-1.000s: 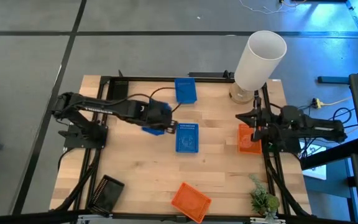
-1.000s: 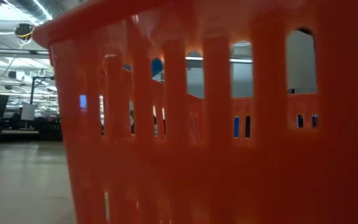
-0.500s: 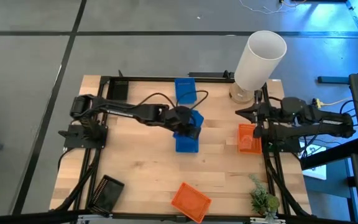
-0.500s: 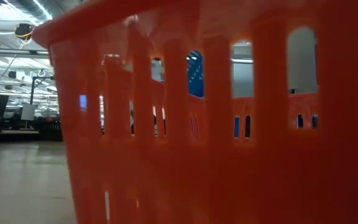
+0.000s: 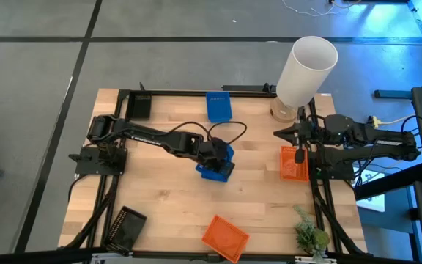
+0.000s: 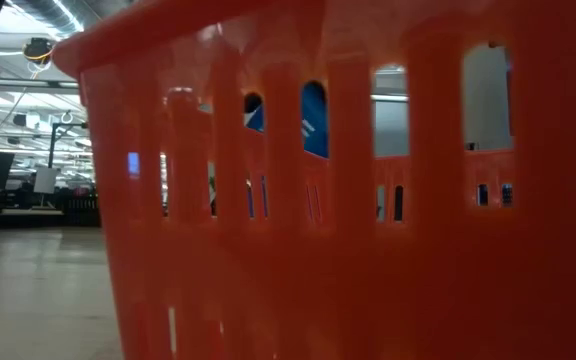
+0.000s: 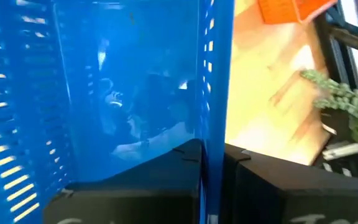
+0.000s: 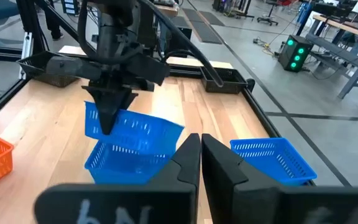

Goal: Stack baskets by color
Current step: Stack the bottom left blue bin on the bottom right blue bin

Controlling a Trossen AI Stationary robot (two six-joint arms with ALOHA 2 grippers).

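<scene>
A: Left gripper (image 5: 212,152) is clamped on the wall of a blue basket (image 8: 132,132), tilted over a second blue basket (image 8: 126,163) mid-table. Third blue basket (image 5: 218,106) sits at the far edge.

B: Right gripper (image 5: 300,139)?

A: Fingers together, nothing held, hovering above the orange basket (image 5: 293,163) near the right edge. Another orange basket (image 5: 224,237) and a black basket (image 5: 125,228) sit at the near edge.

B: Risk?

A: Held basket is skewed. Released like that, it likely catches the lower rim and won't nest.
</scene>
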